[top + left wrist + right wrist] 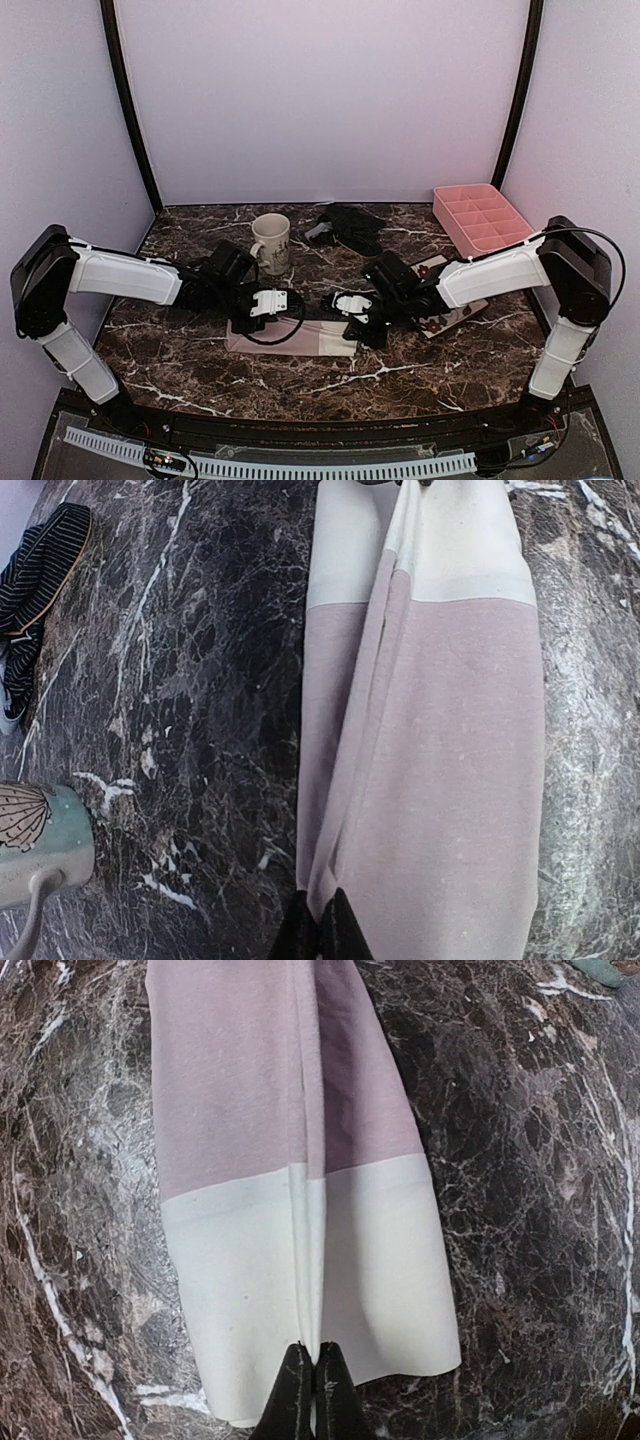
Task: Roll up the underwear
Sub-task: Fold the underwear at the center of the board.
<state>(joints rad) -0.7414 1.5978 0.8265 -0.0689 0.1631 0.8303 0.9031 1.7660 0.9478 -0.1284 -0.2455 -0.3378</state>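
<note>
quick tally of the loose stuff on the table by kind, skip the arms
underwear: 2, pale pink and white pair, black pair
mug: 1
pink divided tray: 1
flowered plate: 1
total: 5

Dark marble-patterned table [190, 375] with white veins, boxed in by plain pale lilac walls [320, 100], black curved corner posts [128, 110], soft even light.

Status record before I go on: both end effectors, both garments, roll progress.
left end effector: shut on pink end of pale pink and white cloth underwear
right end effector: shut on its white band
roll: not started; garment lies folded flat
black ribbed cloth underwear: crumpled at rear, untouched
</note>
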